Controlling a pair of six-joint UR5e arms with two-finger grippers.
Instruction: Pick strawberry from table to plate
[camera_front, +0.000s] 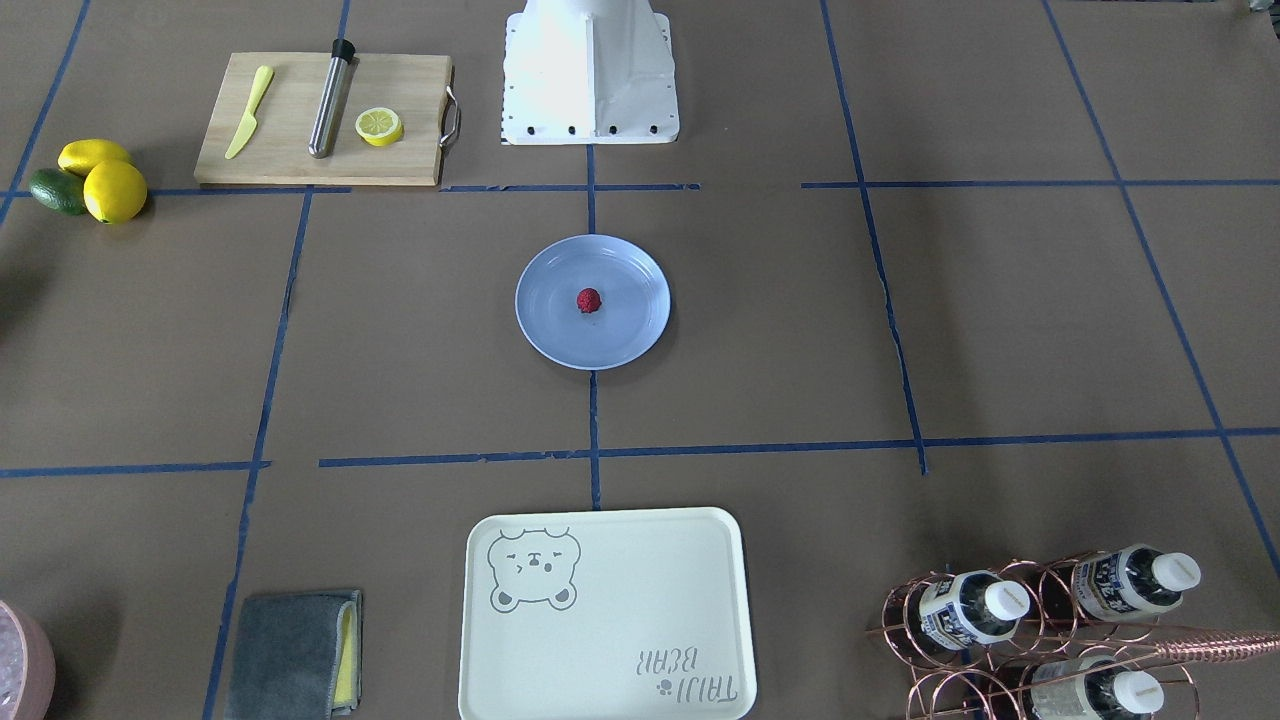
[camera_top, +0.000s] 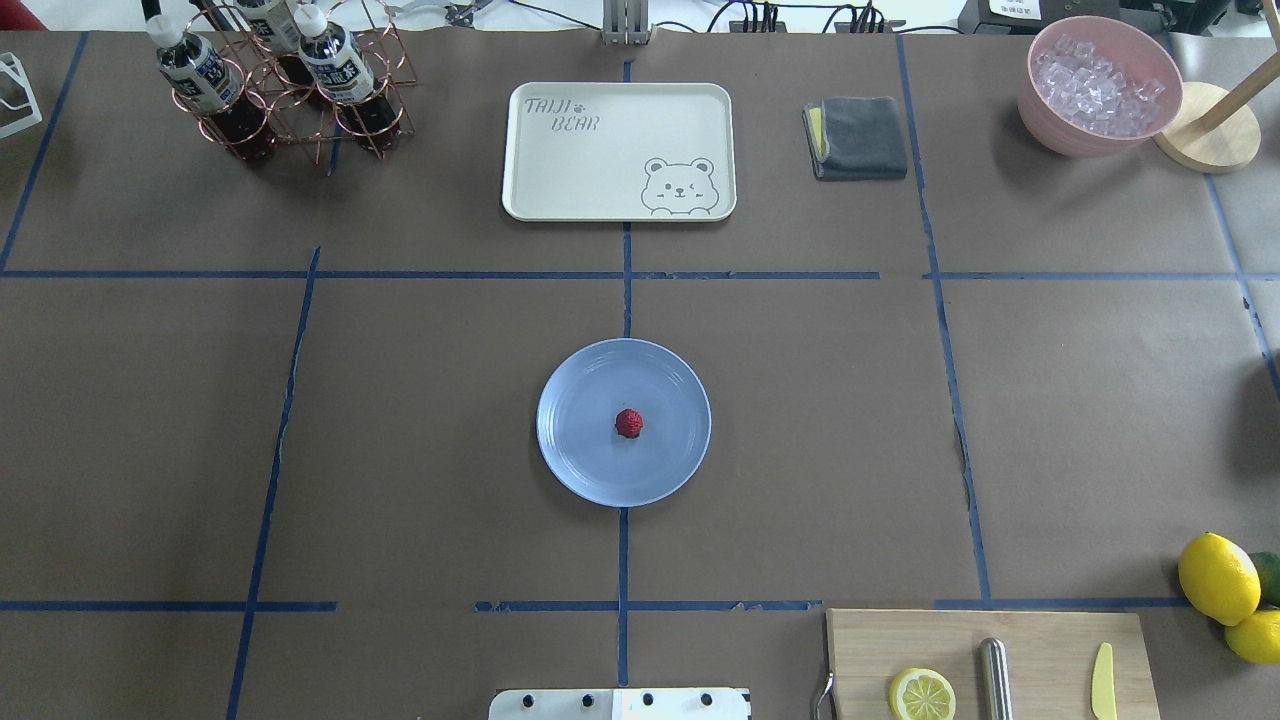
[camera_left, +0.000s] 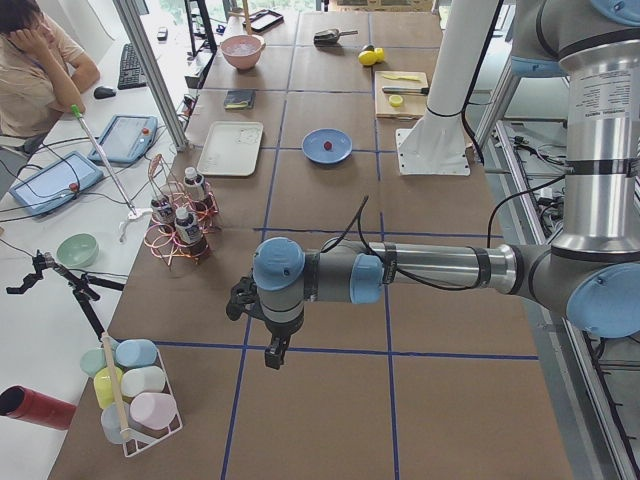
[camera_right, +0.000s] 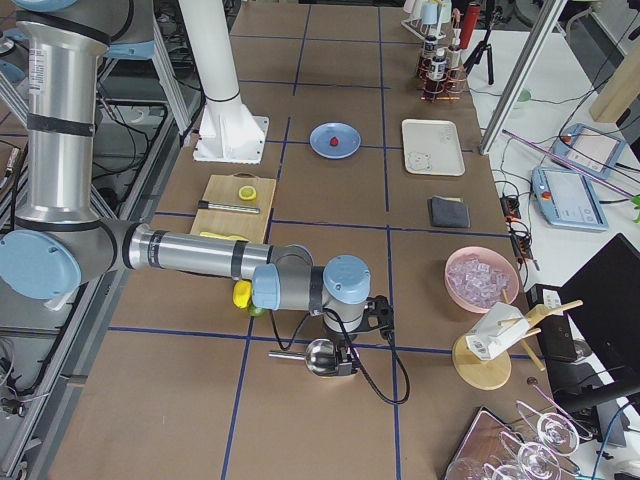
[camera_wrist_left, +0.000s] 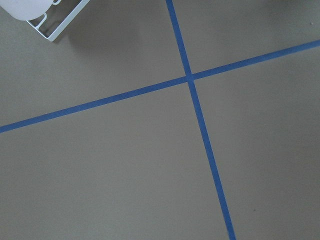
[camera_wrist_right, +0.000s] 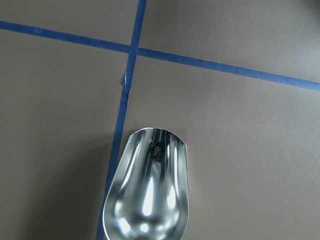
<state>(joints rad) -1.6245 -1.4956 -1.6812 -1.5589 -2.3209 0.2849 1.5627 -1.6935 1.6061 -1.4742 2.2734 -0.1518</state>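
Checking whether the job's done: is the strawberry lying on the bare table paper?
No, the strawberry sits near the middle of the blue plate.

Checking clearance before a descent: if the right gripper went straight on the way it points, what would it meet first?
Likely the metal scoop, lying on the table just below the right gripper, which points down; alignment is unclear, so it might meet bare table instead.

The cream tray (camera_top: 618, 150) carried the printed words "TAIJI BEAR" with a small paw mark, near a drawn bear face; in the front-facing view they stood upside down. Labels on the bottles (camera_top: 198, 70) were too small to read.
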